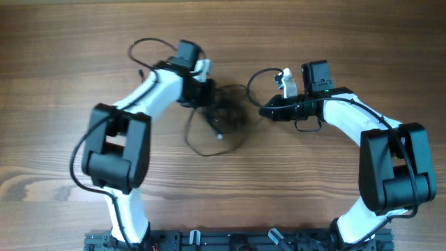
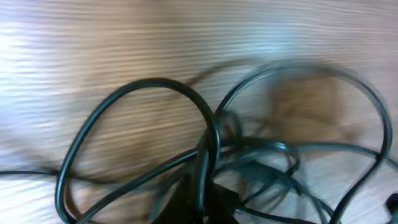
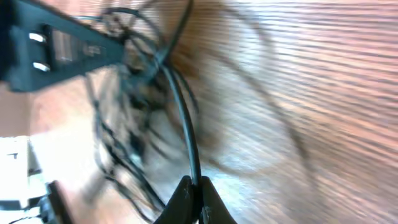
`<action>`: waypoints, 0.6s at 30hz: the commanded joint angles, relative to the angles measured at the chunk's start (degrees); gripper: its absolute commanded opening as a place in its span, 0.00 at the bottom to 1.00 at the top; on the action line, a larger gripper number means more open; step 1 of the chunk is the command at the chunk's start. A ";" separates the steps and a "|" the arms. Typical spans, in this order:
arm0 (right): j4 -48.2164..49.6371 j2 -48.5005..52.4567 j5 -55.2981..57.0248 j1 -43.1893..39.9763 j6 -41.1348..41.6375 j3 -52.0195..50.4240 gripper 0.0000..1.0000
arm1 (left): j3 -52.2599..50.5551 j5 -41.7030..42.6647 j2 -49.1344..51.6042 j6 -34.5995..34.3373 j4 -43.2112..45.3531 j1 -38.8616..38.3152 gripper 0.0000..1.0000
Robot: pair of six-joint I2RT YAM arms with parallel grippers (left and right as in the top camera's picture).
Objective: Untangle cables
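- Overhead view: cables [image 1: 221, 120] hang in one dark knotted clump mid-counter [image 1: 348, 42], between the two arms, with a loose loop trailing toward the near side.
- Left arm [image 1: 150, 94] reaches in from the clump's left edge. The left jaws are clenched, apparently pinching a strand where it runs into the dark tip at the bottom of the left wrist view. Blur there makes the exact strand hard to tell.
- Left wrist view: cables [image 2: 249, 155] cross over each other in several loops held up off the wood.
- Right arm [image 1: 348, 115] comes in from the right side of the clump. The right jaws are clamped on a single thin strand, seen running up from the closed tips in the right wrist view toward the tangle [image 3: 134, 93].
- Progress, as a judgement: early. No cord lies separate and straight; the bulk is one knot. One strand on the right looks partly drawn out of the mass.
- Left to do, likely: pull strands apart, free each plug end, lay the cords out apart from each other.
- Containers: none visible; cables are held up above the counter by the grippers.
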 commanded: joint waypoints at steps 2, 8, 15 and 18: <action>-1.33 1.07 12.11 0.15 2.38 0.94 0.04 | 0.55 -2.51 -2.16 0.15 -4.61 7.06 0.04; -3.48 -0.07 19.82 -1.51 6.12 1.25 0.04 | 0.55 -2.47 -8.04 1.73 -7.67 14.14 0.04; -1.01 -14.03 9.68 -2.36 -0.37 2.14 0.04 | 0.55 -2.49 -26.51 1.42 -5.53 18.56 0.04; 6.40 -20.74 1.60 -2.36 -1.44 2.14 0.04 | 0.55 -2.10 -32.89 1.40 -3.91 18.58 0.04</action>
